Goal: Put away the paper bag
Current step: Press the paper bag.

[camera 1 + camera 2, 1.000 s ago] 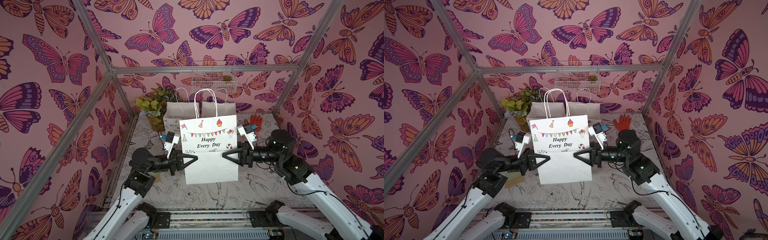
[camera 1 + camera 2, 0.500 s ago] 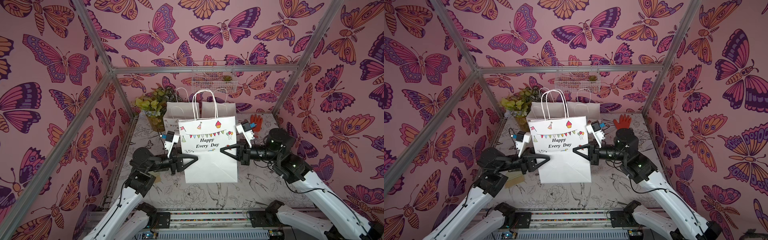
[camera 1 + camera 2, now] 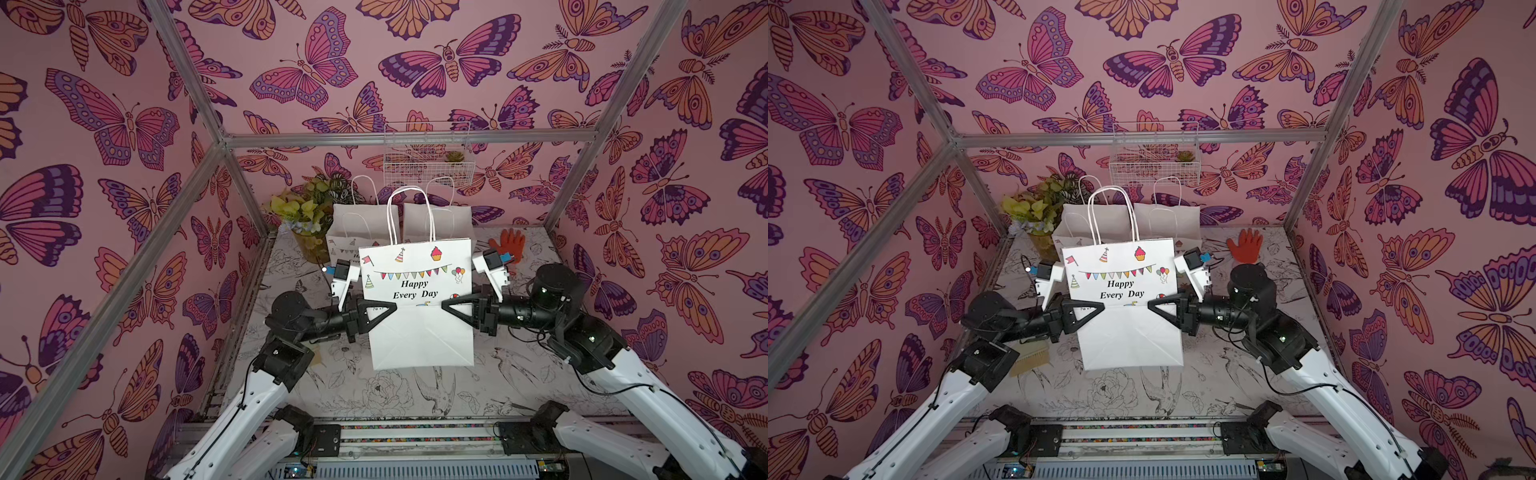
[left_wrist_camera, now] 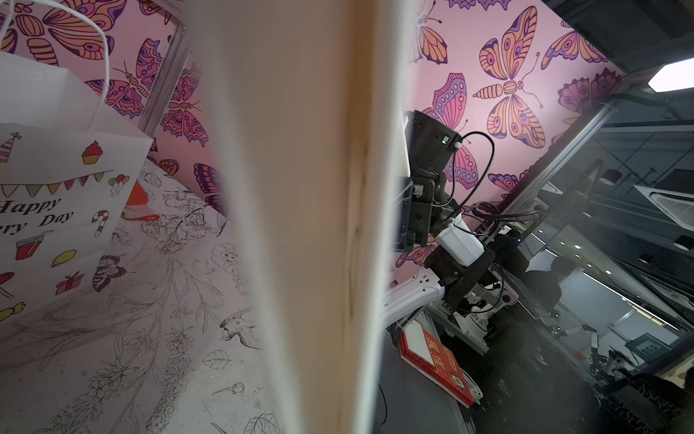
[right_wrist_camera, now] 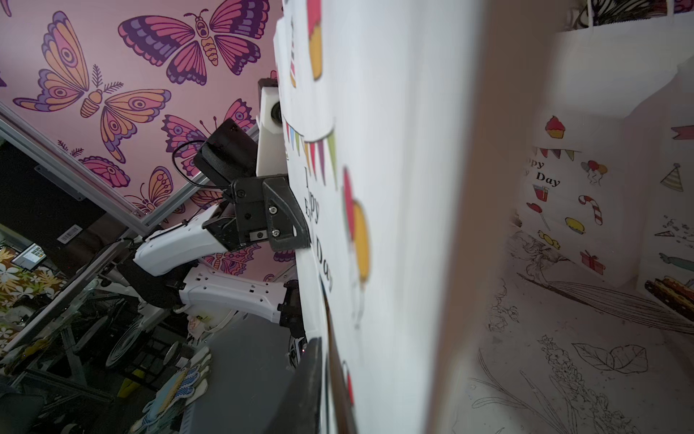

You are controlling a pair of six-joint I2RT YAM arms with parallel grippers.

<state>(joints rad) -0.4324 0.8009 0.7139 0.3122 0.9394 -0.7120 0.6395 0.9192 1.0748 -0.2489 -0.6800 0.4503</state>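
One paper bag [image 3: 419,336], side edges pinched by left gripper [image 3: 392,307], right gripper [image 3: 444,307]

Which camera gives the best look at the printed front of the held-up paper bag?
Both top views: the paper bag faces them squarely, upper front and lettering readable. The right wrist view sees that front at a steep, blurred slant; the left wrist view sees only its blurred side edge.

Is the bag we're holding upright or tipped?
Upright: the paper bag is handles-up, print level, pinched between left gripper and right gripper.
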